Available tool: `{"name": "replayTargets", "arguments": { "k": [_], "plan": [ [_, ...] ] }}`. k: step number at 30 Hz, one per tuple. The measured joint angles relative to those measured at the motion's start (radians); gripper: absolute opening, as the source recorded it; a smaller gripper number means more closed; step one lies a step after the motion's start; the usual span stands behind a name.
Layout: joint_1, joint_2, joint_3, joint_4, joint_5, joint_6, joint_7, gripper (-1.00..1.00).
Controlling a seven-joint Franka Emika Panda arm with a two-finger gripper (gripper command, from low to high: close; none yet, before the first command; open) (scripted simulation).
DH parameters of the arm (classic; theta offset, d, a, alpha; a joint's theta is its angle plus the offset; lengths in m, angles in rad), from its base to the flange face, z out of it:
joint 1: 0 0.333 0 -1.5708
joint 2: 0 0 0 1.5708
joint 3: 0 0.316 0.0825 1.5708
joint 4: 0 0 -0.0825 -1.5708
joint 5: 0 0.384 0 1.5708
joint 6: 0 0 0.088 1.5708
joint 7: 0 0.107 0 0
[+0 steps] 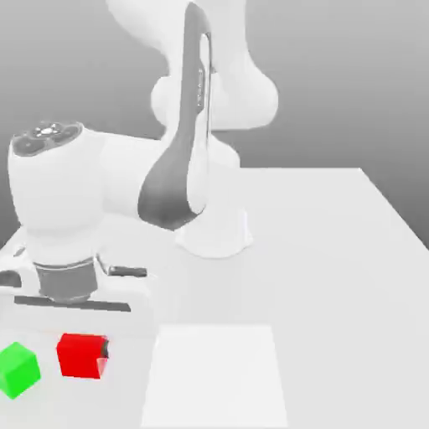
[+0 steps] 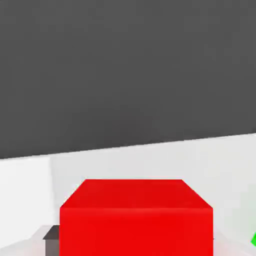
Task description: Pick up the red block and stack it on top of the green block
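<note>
We see a pretend place made by a computer, not a real room; the table [image 1: 335, 251] is flat, pale and has a brighter white square patch; behind it, at the top of the frame, the wall is only smooth grey; the robot arm [image 1: 180, 180] looks clean and shiny like a toy; the red block [image 1: 82, 355] and green block [image 1: 18, 369] are plain, bright cubes.

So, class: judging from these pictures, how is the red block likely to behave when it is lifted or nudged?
The red block looks like a plain cube with flat faces and sharp edges, so it should probably slide rather than roll. Its crisp shape suggests it is stiff. Its smooth matte sides may give the jaws a fair hold, and a flat base should sit steadily on the green block.
</note>
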Motion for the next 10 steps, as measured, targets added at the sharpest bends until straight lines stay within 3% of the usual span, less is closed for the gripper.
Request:
{"name": "replayTargets", "arguments": {
  "k": [3, 6, 7, 10],
  "plan": [
    [-0.063, 0.031, -0.052, 0.025, 0.046, -0.002, 0.036, -1.00],
    [-0.111, 0.129, -0.010, 0.036, 0.129, 0.075, -0.012, -1.00],
    [-0.119, 0.152, 0.000, 0.038, 0.149, 0.094, -0.025, 1.00],
    [-0.119, 0.152, 0.000, 0.038, 0.149, 0.094, -0.025, 1.00]
  ]
}}
